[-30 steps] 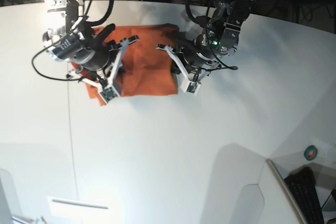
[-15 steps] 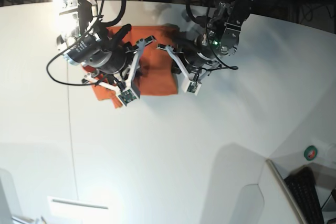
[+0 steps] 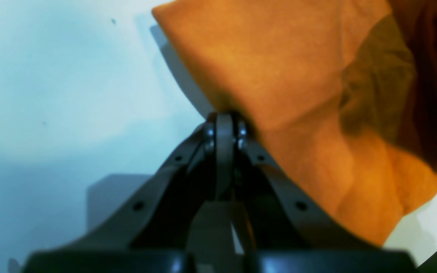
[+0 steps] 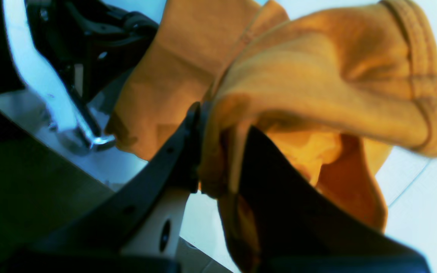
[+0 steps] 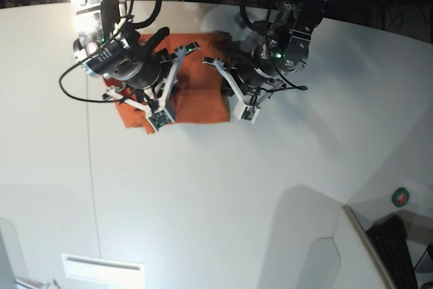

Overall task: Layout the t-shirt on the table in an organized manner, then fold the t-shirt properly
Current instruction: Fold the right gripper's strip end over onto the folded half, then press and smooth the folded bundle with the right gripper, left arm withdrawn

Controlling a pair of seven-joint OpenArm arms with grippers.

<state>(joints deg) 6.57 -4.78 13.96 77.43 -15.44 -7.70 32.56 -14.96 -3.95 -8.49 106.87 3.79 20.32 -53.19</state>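
Observation:
The orange t-shirt (image 5: pixel 196 96) lies as a folded bundle at the far side of the white table (image 5: pixel 216 187), between my two arms. My right gripper (image 5: pixel 139 93) is over the bundle's left end. In the right wrist view this right gripper (image 4: pixel 218 159) is shut on a thick bunch of the t-shirt (image 4: pixel 317 79), and a hemmed edge hangs off to the right. My left gripper (image 5: pixel 228 84) is at the bundle's right edge. Its jaws (image 3: pixel 224 119) are pressed together with nothing between them, touching the edge of the t-shirt (image 3: pixel 279 68).
A thin dark seam (image 5: pixel 91 167) runs down the table on the left. A white strip (image 5: pixel 101 262) lies near the front edge. At the lower right are a green and red round thing (image 5: pixel 400 196) and a black keyboard (image 5: pixel 396 248). Cables hang behind the table.
My right gripper carried the shirt's left end to the right, narrowing the bundle, then eased slightly back left. The left gripper stayed in place.

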